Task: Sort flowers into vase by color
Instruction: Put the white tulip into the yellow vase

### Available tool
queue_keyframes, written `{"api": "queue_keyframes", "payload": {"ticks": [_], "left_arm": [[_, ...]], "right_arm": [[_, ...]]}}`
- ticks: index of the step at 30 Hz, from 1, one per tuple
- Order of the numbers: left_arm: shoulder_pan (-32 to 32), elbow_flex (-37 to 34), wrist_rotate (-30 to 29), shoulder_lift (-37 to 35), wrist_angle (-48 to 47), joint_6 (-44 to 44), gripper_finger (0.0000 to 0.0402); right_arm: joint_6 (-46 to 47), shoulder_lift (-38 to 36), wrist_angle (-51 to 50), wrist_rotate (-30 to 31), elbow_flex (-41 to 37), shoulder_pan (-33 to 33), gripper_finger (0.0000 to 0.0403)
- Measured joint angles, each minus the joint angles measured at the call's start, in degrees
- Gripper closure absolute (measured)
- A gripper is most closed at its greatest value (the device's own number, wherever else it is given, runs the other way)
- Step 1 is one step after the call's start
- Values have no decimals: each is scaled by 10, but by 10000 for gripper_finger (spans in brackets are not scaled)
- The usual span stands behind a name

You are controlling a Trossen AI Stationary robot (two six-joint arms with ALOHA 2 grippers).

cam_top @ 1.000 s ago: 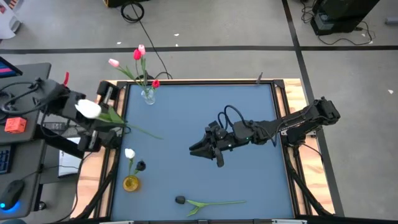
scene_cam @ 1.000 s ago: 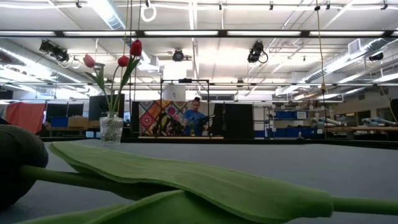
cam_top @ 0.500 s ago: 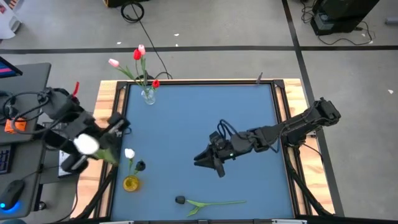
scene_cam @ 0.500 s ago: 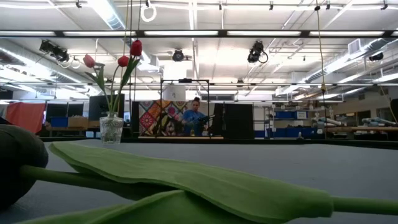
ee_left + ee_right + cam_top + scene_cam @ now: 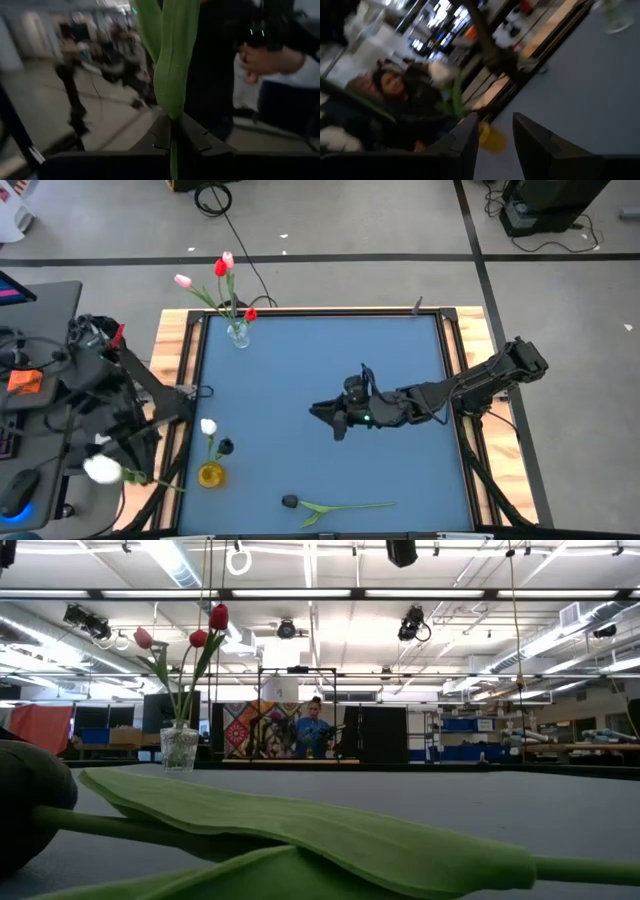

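My left gripper (image 5: pixel 128 468) is off the table's left edge, shut on a white tulip (image 5: pixel 101 470) whose green leaf (image 5: pixel 172 60) rises past the fingers. My right gripper (image 5: pixel 325 412) hovers open over the table's middle, with nothing between its fingers (image 5: pixel 495 137). A clear vase (image 5: pixel 238 333) at the far left holds pink and red tulips (image 5: pixel 205 635) by their stems. A yellow vase (image 5: pixel 211 474) at the near left holds a white tulip (image 5: pixel 208 426). A dark-budded tulip (image 5: pixel 340 506) lies flat near the front edge, filling the low view (image 5: pixel 300 830). My left gripper pinches the white tulip's green stem, where the leaf starts (image 5: pixel 173 142), between its two fingers. The fingers lie level and across the stem. The flower is lifted clear beside the table, its bud to one side of the fingers and its stem end (image 5: pixel 170 486) to the other.
A dark tulip also stands in the yellow vase. The table has a wooden frame (image 5: pixel 180 380). A desk with gear (image 5: pixel 30 380) stands to the left. A person's hand (image 5: pixel 255 60) shows close behind my left gripper, and a person (image 5: pixel 395 85) sits beyond the table's left edge.
My left arm has swung from the table's left edge outward and toward the near side, turning as it went and carrying the white tulip off the table. My right gripper has rolled and turned about nearly in place over the table's middle.
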Motion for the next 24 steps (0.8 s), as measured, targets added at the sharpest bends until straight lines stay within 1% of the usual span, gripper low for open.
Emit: {"api": "queue_keyframes", "payload": {"ticks": [2, 4, 6, 8, 13, 16, 18, 24], "left_arm": [[-16, -13, -1, -2, -20, 7, 386], [-27, -40, -2, -15, -21, 10, 388], [-34, -79, -3, -38, -20, 10, 391], [-40, -127, -13, -67, -3, 5, 392], [-49, -252, -56, -145, 64, -30, 393], [-50, -306, -81, -181, 71, -46, 393], [-50, -331, -93, -195, 76, -52, 393], [-50, -377, -93, -214, 74, -50, 394]], "right_arm": [[14, 0, -1, 41, 0, 8, 274], [24, 0, 0, 90, 0, 20, 274], [25, 0, 1, 130, 0, 32, 274], [22, 0, 2, 154, 0, 44, 274], [19, 0, 4, 181, 0, 67, 274], [19, 0, 4, 192, 0, 73, 274], [22, 0, 4, 197, 0, 72, 274], [28, 0, 4, 199, 0, 69, 277]]}}
